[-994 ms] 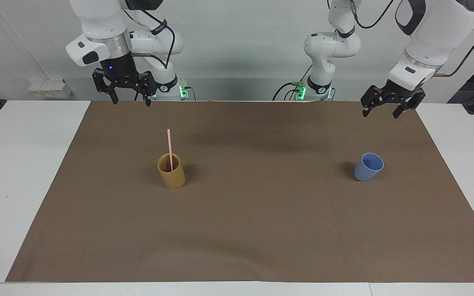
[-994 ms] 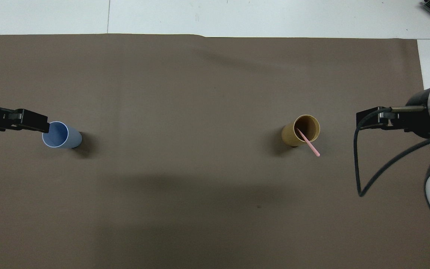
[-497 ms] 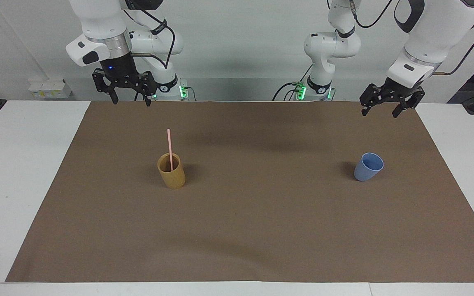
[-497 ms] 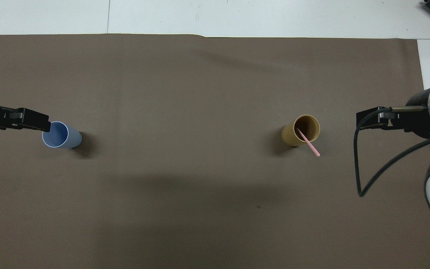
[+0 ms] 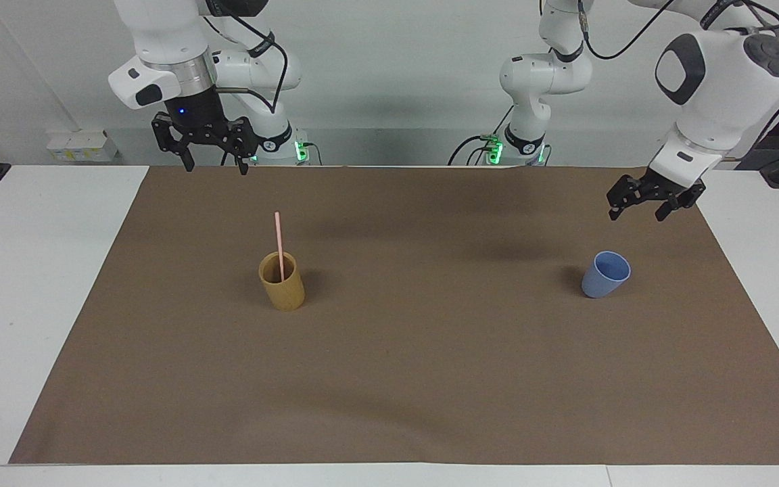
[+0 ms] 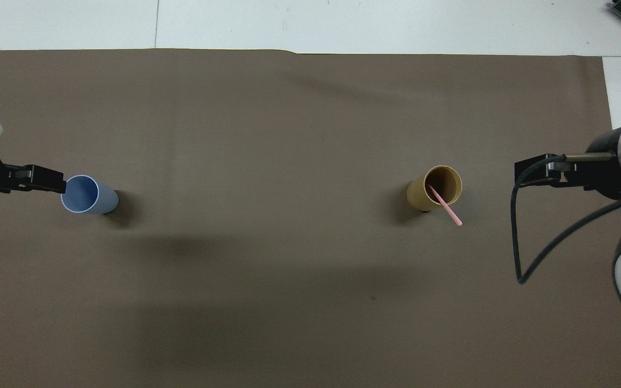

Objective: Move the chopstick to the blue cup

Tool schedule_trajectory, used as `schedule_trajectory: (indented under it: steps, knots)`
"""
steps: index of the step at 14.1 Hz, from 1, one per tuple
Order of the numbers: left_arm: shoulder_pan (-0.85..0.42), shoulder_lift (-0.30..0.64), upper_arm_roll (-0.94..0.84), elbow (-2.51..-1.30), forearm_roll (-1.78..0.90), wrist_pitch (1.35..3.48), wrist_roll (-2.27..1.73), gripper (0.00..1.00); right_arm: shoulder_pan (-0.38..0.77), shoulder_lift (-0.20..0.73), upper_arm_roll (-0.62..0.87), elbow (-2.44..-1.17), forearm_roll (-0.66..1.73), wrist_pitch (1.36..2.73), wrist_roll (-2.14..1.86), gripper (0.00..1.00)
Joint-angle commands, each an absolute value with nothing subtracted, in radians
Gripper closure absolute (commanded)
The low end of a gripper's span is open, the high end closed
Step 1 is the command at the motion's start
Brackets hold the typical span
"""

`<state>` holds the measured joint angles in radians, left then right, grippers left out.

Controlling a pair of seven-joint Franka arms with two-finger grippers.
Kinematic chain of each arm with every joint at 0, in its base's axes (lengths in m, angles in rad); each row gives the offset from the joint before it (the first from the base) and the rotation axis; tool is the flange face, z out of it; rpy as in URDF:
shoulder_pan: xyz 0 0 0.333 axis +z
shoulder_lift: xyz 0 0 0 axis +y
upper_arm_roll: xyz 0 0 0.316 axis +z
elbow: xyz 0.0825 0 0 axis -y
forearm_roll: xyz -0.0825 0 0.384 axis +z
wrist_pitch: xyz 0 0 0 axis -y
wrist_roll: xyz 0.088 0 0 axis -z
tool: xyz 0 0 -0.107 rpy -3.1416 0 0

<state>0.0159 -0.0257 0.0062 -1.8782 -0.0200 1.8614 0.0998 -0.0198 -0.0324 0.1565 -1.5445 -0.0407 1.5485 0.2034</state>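
The pale-pink chopstick [image 5: 279,245] stands tilted in the tan-brown cup [image 5: 282,284], its upper half sticking out above the rim; from above the chopstick [image 6: 446,207] leans over the tan cup [image 6: 435,188]. The light-blue cup [image 5: 606,274] stands upright and empty toward the left arm's end, and the overhead view looks into this blue cup [image 6: 88,195]. My left gripper [image 5: 636,215] hangs open over the mat beside the blue cup, apart from it. My right gripper [image 5: 216,168] waits open, high over the mat's edge at the robots' end.
A brown mat [image 5: 430,379] covers most of the white table [image 5: 31,284]. A black cable [image 6: 526,237] loops down from the right arm. Nothing else stands on the mat besides the two cups.
My left gripper has dropped lower over the mat by the blue cup and its arm has swung. The right arm, both cups and the chopstick have not moved.
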Motion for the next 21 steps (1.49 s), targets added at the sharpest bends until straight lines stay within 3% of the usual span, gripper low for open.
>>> schedule_trajectory:
  steps: [1,6,11,12,13,15,17,21]
  knots:
    - [0.053,-0.055,0.003,-2.067,-0.011,2.075,0.167,0.0,-0.035,-0.057,0.16,-1.571,-0.014,1.569,0.175,0.0]
    - [0.092,0.023,0.003,-2.147,-0.011,2.25,0.249,0.0,-0.035,-0.055,0.16,-1.572,-0.014,1.568,0.175,0.0]
    - [0.091,0.087,0.003,-2.154,-0.011,2.336,0.249,0.0,-0.035,-0.057,0.16,-1.572,-0.014,1.568,0.176,0.0]
    - [0.084,0.087,0.003,-2.154,-0.011,2.336,0.25,0.08,-0.035,-0.057,0.16,-1.572,-0.014,1.568,0.176,0.0]
    - [0.083,0.087,0.003,-2.154,-0.011,2.335,0.252,0.28,-0.035,-0.057,0.16,-1.572,-0.014,1.568,0.176,0.0]
    - [0.083,0.087,0.003,-2.152,-0.011,2.33,0.256,0.53,-0.035,-0.057,0.16,-1.572,-0.014,1.568,0.176,0.0]
    - [0.083,0.087,0.003,-2.151,-0.011,2.321,0.256,0.72,-0.035,-0.057,0.16,-1.572,-0.014,1.568,0.176,0.0]
    - [0.092,0.092,0.003,-2.134,-0.011,2.304,0.252,1.0,-0.035,-0.057,0.16,-1.572,-0.014,1.568,0.176,0.0]
